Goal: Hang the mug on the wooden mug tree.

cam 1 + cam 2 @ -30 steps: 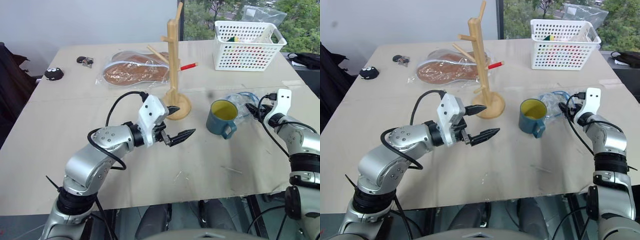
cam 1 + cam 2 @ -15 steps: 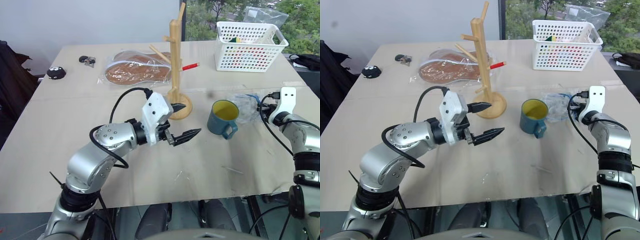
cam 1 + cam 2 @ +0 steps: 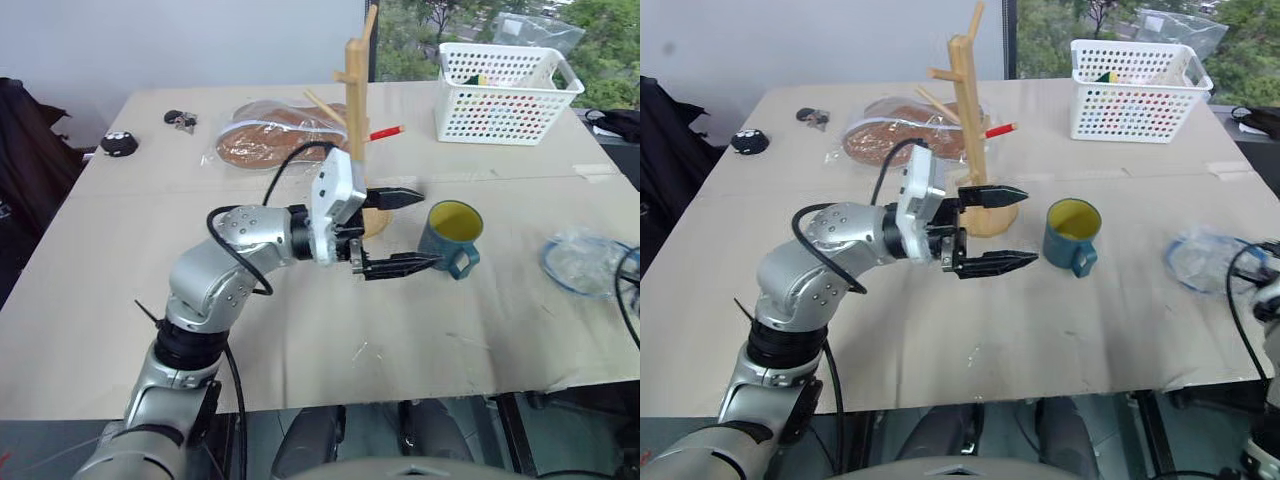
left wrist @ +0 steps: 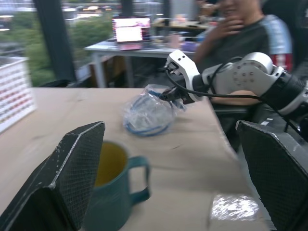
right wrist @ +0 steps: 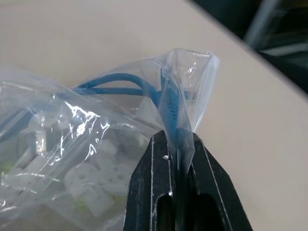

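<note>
Locate the left claw [image 3: 398, 230] at the centre of the left eye frame. Its two black fingers stand wide apart and hold nothing; the upper finger lies across the foot of the wooden mug tree [image 3: 357, 110], the lower one points at the mug [image 3: 451, 239].

Find the mug just right of centre, upright on the surface [image 3: 300, 330], beside the tree's round base and apart from it. It is teal-blue outside and yellow inside, with its loop handle turned toward the lower right of the frame. The tree is a light-wood post with angled pegs, one of them red-tipped [image 3: 385, 131].

The left wrist view frames the mug between its own fingers [image 4: 72, 173]. It also shows the right claw [image 4: 169, 94] pinching the clear plastic bag [image 4: 147, 110] near the surface edge.

The right wrist view shows that right claw closed on a fold of the bag, with a blue cable [image 5: 144, 91] inside.

At the upper right of the head views stands a white perforated basket [image 3: 505, 90].
</note>
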### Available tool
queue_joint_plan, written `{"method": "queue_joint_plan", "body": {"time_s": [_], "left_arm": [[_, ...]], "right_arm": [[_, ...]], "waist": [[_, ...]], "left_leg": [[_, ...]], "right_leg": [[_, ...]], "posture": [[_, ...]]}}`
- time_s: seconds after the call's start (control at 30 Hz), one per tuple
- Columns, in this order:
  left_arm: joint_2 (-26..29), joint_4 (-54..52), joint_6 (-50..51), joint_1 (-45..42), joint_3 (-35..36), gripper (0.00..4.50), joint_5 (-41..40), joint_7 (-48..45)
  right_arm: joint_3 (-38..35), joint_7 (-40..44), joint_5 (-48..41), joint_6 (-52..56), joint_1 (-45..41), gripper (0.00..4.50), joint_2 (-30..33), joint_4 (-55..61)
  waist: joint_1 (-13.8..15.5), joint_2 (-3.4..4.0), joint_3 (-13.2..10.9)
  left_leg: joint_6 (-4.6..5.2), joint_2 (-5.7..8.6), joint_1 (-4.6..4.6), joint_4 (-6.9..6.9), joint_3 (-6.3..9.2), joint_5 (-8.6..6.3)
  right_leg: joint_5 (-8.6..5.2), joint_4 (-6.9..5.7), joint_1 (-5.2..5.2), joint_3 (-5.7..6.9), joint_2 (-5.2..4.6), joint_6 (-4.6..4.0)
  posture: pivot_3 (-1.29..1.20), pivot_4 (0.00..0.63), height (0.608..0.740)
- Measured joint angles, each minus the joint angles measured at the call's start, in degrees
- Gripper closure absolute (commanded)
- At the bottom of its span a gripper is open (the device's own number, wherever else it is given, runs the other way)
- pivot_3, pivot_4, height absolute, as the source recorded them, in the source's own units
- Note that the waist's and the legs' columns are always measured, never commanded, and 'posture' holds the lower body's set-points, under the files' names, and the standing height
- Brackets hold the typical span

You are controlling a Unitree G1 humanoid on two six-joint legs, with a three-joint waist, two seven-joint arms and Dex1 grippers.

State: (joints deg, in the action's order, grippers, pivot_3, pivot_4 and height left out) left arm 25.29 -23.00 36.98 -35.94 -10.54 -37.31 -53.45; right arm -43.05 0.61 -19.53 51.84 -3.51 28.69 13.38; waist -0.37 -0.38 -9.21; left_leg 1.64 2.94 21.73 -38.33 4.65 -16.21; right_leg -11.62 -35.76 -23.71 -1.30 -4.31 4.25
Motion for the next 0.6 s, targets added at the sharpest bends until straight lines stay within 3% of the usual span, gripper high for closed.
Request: {"method": "queue_joint_plan", "body": {"time_s": [0.1, 0.3, 0.47, 0.6], "left_arm": [[-0.02, 1.12, -0.17, -0.28, -0.80, 0.00, 0.11, -0.82], [2.18, 1.01, 0.15, 0.13, -0.65, 0.00, 0.13, -1.39], [7.22, -0.26, 1.18, 4.75, -0.44, 0.00, 0.14, -2.29], [10.32, -2.05, -0.93, 9.99, -0.43, 0.00, 2.37, -3.11]], "right_arm": [[-2.27, 0.60, -0.08, -0.40, 1.96, 3.69, 0.37, 0.33], [-5.03, 10.27, -6.75, -1.83, 5.84, 0.86, 3.50, 7.63], [-3.87, 18.23, -24.74, 7.26, 14.39, 0.86, 3.92, 26.83], [5.54, 12.21, -31.93, 13.17, 12.69, 0.86, 0.34, 35.84]], "waist": [[-0.54, 0.02, 0.01], [-0.47, 0.05, 0.01], [-0.43, 0.04, 0.00], [-0.51, -0.03, 0.03]], "left_leg": [[0.10, -0.05, -0.03, 0.00, -0.06, -0.06], [0.27, -0.10, -0.07, 0.00, -0.08, -0.15], [0.27, -0.20, -0.02, 0.02, 0.13, -0.16], [0.27, -0.16, -0.05, 0.00, 0.05, -0.16]], "right_leg": [[0.00, -0.03, 0.00, -0.11, 0.08, 0.00], [-0.01, -0.04, 0.00, -0.19, 0.15, 0.01], [-0.01, -0.03, 0.00, -0.03, 0.19, 0.00], [-0.01, 0.02, 0.02, -0.11, 0.13, 0.00]], "posture": [[0.00, 0.150, 0.740], [0.00, 0.150, 0.740], [0.00, 0.150, 0.740], [0.00, 0.150, 0.740]]}}
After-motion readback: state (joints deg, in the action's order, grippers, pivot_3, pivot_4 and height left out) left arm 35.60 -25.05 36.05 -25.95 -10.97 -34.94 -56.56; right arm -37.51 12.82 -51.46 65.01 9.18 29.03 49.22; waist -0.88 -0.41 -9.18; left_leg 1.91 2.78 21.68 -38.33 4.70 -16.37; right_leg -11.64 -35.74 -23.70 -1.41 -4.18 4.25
